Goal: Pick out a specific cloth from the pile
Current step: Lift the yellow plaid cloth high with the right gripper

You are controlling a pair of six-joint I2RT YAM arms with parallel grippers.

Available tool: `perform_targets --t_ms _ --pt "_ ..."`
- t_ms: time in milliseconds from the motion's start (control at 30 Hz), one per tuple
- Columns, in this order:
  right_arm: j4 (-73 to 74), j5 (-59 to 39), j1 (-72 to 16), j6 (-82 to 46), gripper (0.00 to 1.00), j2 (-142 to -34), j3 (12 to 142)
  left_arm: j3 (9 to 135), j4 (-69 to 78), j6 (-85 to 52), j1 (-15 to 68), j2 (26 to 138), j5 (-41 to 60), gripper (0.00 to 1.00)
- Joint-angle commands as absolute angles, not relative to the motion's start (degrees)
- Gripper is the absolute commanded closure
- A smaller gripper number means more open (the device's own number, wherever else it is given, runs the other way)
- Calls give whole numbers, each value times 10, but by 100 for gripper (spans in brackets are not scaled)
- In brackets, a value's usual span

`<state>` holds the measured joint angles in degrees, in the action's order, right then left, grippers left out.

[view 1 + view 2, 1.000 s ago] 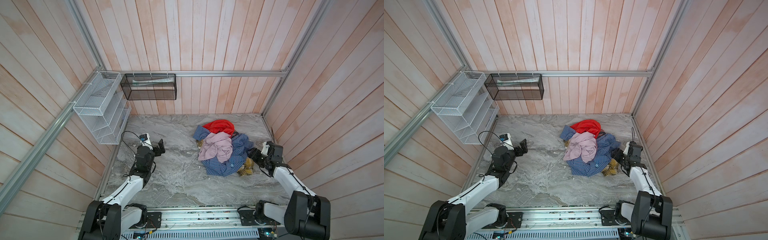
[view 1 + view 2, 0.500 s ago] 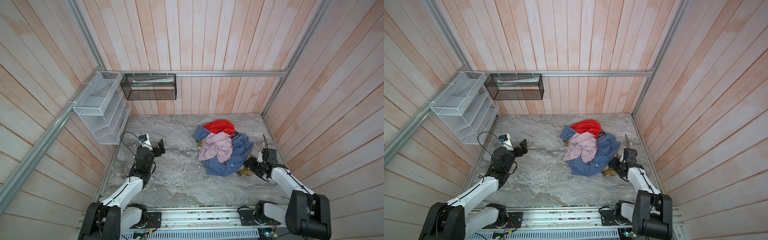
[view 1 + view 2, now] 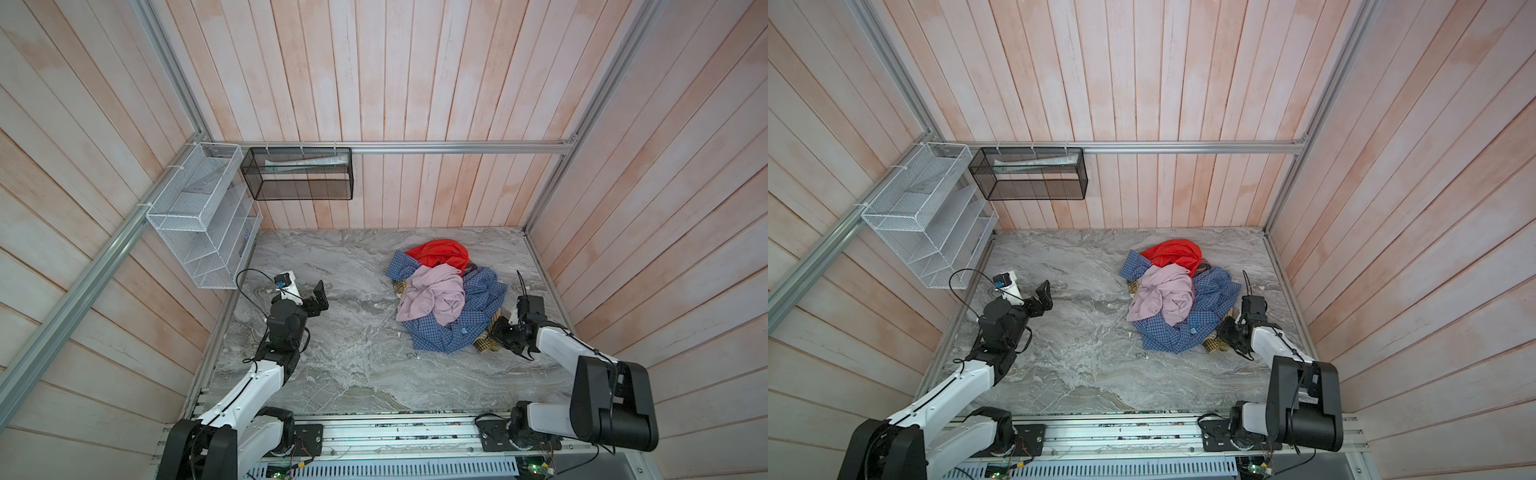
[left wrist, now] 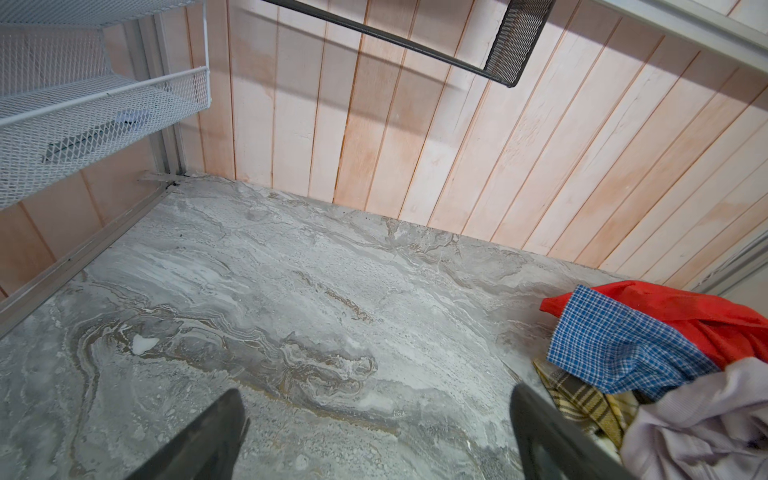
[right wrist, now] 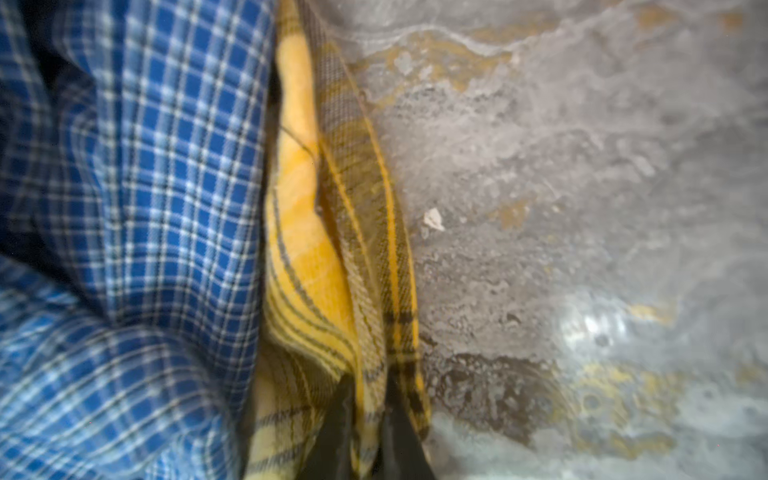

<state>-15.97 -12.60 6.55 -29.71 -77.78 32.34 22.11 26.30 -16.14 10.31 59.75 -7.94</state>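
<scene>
The pile (image 3: pixel 436 299) (image 3: pixel 1167 299) lies right of the middle of the marble table: a blue checked shirt, a pale pink piece on top and a bright red one behind. The cloth (image 3: pixel 485 344) (image 3: pixel 1213 345) (image 5: pixel 316 257), mustard-yellow plaid, pokes out from under the blue shirt at the pile's near right edge, and another bit of the cloth (image 4: pixel 582 399) shows at the pile's left side. My right gripper (image 3: pixel 498 332) (image 3: pixel 1224 332) (image 5: pixel 368 386) is shut on a fold of it. My left gripper (image 3: pixel 320 297) (image 3: pixel 1044 297) (image 4: pixel 374 399) hangs open over bare table, far left of the pile.
A white wire rack (image 3: pixel 199 216) hangs on the left wall and a black mesh basket (image 3: pixel 297 174) on the back wall. Wooden walls close in three sides, and the right wall stands near my right arm. A metal rail (image 3: pixel 395 432) runs along the front.
My right gripper has come down and in toward the pile's near right edge and closed on the plaid fold. The left arm has drawn back slightly.
</scene>
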Motion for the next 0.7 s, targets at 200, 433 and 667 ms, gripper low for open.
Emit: perform_targets --t_ms 200,433,667 --pt "-131 -149 90 -330 100 -679 340 224 252 -166 105 592 -83 0" --pt "-104 -174 86 -363 100 -561 393 233 236 -167 105 594 -77 0" --pt "-130 -155 79 -342 100 -524 514 246 212 -168 105 594 -70 0"
